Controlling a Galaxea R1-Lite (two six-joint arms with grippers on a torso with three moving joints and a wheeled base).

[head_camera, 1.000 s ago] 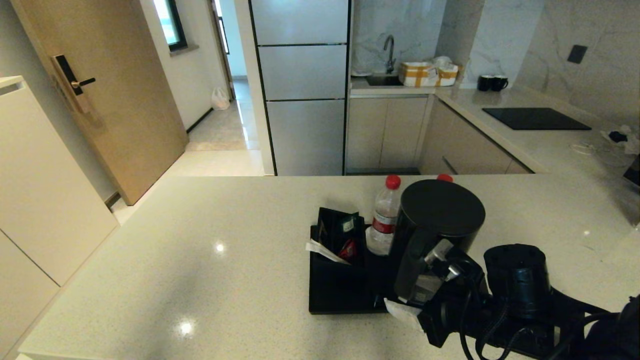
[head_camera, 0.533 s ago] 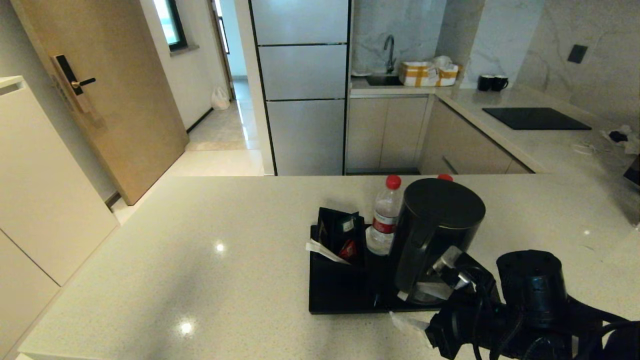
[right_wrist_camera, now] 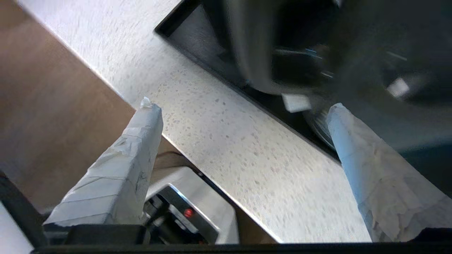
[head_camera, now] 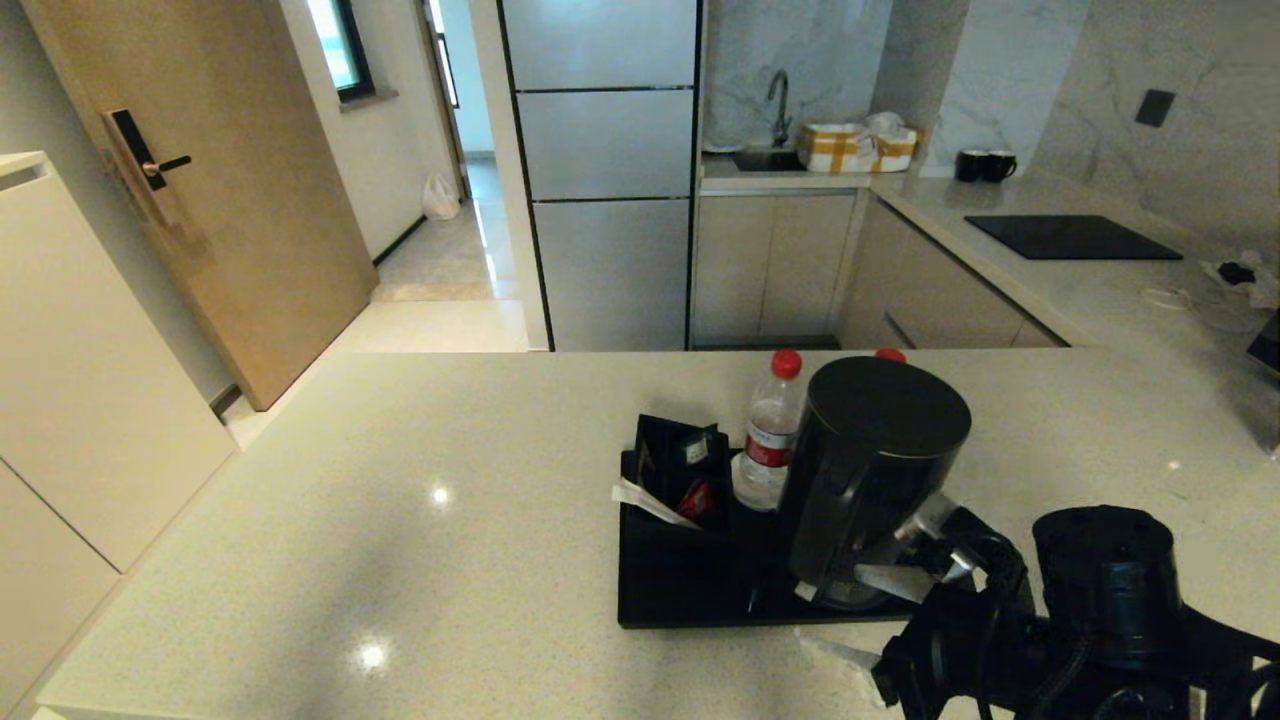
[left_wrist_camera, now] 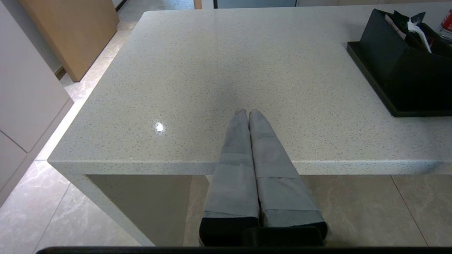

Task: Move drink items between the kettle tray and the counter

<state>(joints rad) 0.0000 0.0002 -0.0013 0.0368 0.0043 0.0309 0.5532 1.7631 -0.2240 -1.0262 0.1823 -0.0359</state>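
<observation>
Kettle (head_camera: 872,470) stands on the black tray (head_camera: 680,590) on the counter (head_camera: 400,520), with a water bottle (head_camera: 768,440) just beside it at nine o'clock. At five o'clock from the kettle, the right gripper (head_camera: 865,620) sits near its bottom, fingers (right_wrist_camera: 370,176) spread wide, holding nothing. Left gripper (left_wrist_camera: 248,113) is closed tight at the counter's near edge.

At twelve o'clock in the head view a tall steel-grey fridge (head_camera: 600,170) stands beside a sink (head_camera: 765,158) with a curved tap (head_camera: 778,95), and a white box with yellow stripes (head_camera: 850,147) sits just right of the sink. Toward one o'clock two black mugs (head_camera: 984,165) stand side by side on the far worktop, near a flat black cooktop (head_camera: 1072,237). At ten o'clock is a wooden door (head_camera: 215,180) with a black handle lock (head_camera: 140,150), and a white bag (head_camera: 438,198) lies on the floor at eleven.
</observation>
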